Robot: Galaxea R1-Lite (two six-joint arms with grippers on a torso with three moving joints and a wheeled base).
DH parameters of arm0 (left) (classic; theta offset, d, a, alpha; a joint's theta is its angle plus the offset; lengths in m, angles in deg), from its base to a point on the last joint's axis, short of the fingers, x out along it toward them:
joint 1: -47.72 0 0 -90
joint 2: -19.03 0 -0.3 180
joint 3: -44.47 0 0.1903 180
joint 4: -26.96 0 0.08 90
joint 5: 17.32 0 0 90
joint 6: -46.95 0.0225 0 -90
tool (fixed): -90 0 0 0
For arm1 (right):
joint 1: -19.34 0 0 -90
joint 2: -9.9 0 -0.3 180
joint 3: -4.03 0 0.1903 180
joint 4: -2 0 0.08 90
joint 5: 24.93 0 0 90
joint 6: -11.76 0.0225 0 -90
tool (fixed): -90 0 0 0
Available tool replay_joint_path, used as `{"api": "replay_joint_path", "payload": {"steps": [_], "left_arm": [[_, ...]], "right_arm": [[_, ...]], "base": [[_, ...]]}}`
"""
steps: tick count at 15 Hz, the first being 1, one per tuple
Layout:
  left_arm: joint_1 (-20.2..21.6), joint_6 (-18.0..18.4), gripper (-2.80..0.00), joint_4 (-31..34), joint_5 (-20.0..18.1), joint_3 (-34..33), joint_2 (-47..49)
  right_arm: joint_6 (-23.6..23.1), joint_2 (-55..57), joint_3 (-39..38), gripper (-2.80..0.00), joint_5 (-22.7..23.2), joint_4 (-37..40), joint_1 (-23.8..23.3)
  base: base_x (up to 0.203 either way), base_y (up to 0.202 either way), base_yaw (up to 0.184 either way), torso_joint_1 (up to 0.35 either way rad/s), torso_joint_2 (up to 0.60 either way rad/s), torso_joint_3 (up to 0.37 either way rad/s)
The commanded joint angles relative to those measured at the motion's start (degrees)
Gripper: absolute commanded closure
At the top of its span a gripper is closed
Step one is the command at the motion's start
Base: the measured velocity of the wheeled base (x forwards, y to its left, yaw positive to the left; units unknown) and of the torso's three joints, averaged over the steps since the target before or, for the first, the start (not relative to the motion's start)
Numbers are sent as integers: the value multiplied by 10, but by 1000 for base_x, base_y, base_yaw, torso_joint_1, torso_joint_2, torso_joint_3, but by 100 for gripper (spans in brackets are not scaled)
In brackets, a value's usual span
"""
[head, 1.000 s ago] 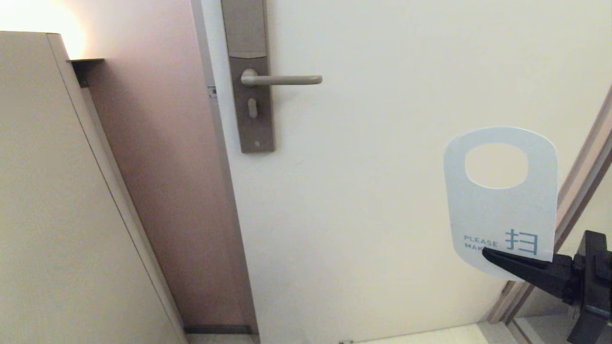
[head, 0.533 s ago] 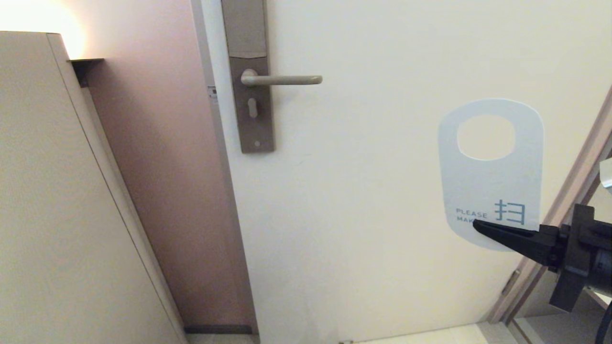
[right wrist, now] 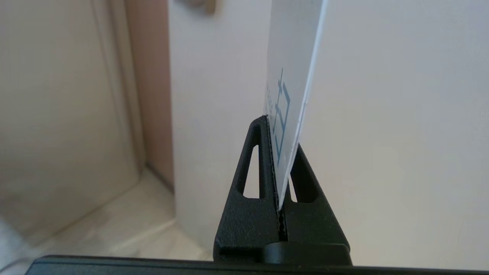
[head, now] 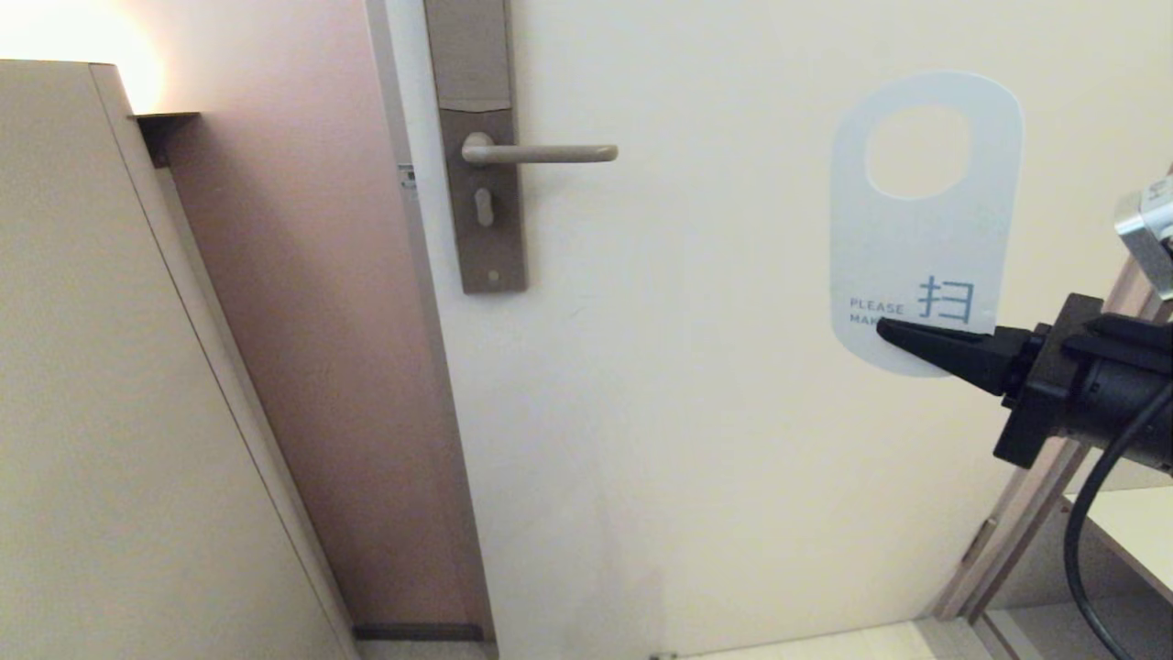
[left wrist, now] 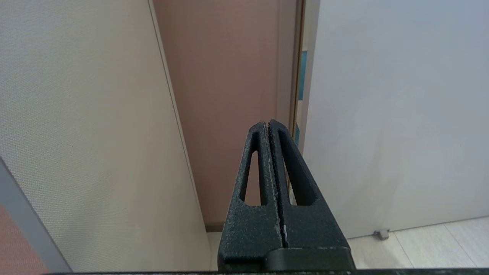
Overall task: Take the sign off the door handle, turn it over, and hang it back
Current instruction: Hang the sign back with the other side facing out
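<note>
Our right tool is matte black with long wedge-shaped fingers, each with a slotted cutout. Black cable loops off the wrist, plus a silver block. Left tool looks identical.

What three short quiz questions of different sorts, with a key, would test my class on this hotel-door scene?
1. True or false: the sign hangs on the door handle.
2. Which tool holds the sign? A. the left tool B. the right tool C. neither
3. Fill in: the sign is gripped at its ___ end, away from the oval hole.

Key:
1. False; the handle is bare and the sign is held in the air to its right.
2. B; the right tool is shut on the sign, while the left tool is shut on nothing, parked low by the wall.
3. Lower.
</note>
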Motion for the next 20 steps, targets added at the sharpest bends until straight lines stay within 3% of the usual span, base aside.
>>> {"api": "replay_joint_path", "payload": {"steps": [1, 9, 14, 20], "left_arm": [[0, 0, 0, 0, 0, -1, -1], [0, 0, 0, 0, 1, 0, -1], [0, 0, 0, 0, 1, 0, -1], [0, 0, 0, 0, 1, 0, -1]], "right_arm": [[0, 46, 29, 0, -1, -10, 1], [2, 111, 60, 0, 0, -49, 33], [14, 145, 68, 0, 54, -91, 33], [14, 239, 80, 0, 56, -198, 32]], "base": [[0, 0, 0, 0, 0, 0], [0, 0, 0, 0, 0, 0], [0, 0, 0, 0, 0, 0], [0, 0, 0, 0, 0, 0]]}}
